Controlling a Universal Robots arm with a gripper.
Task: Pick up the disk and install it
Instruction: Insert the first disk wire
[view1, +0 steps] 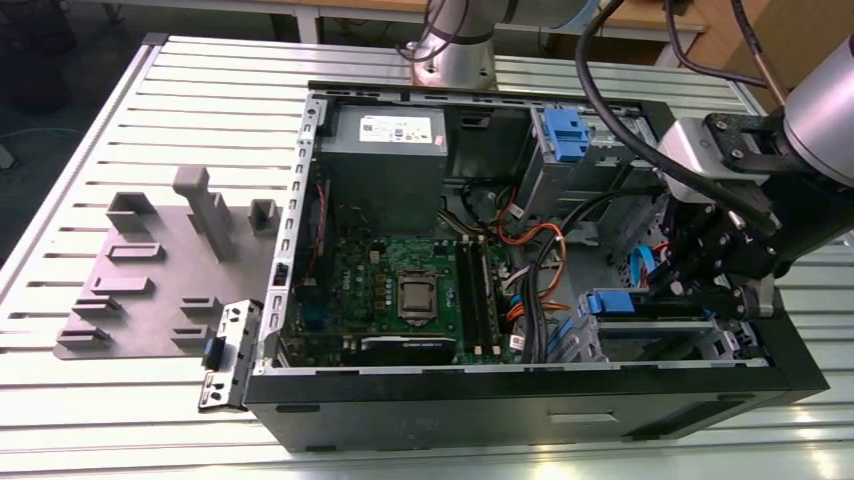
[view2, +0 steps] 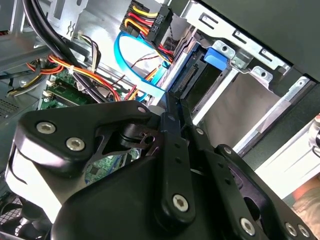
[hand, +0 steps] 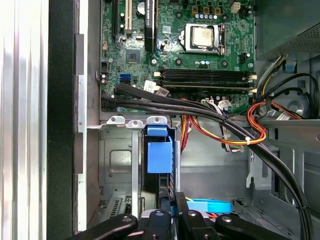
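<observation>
The disk (view1: 621, 302) sits in the metal drive cage (view1: 654, 340) at the case's front corner, on the exterior view's right. Its blue carrier (hand: 159, 156) faces up between the cage walls. In the second wrist view, the disk's dark connector end (view2: 197, 82) and a blue tab (view2: 220, 55) show in the slot. My gripper (view1: 681, 290) hangs just over that end. Its fingers (view2: 167, 120) lie close together with no gap visible and nothing between them. The tips (hand: 170, 197) are at the disk's edge; I cannot tell whether they touch it.
The open black computer case (view1: 534, 400) lies on a slatted table. Inside it are a motherboard (view1: 400, 285), a grey box with a white sticker (view1: 387, 130), a second blue carrier (view1: 567, 135) and cable bundles (view1: 534, 250). A blue flat cable (view2: 130, 55) loops beside the cage. A grey fixture plate (view1: 160, 270) lies at the exterior view's left.
</observation>
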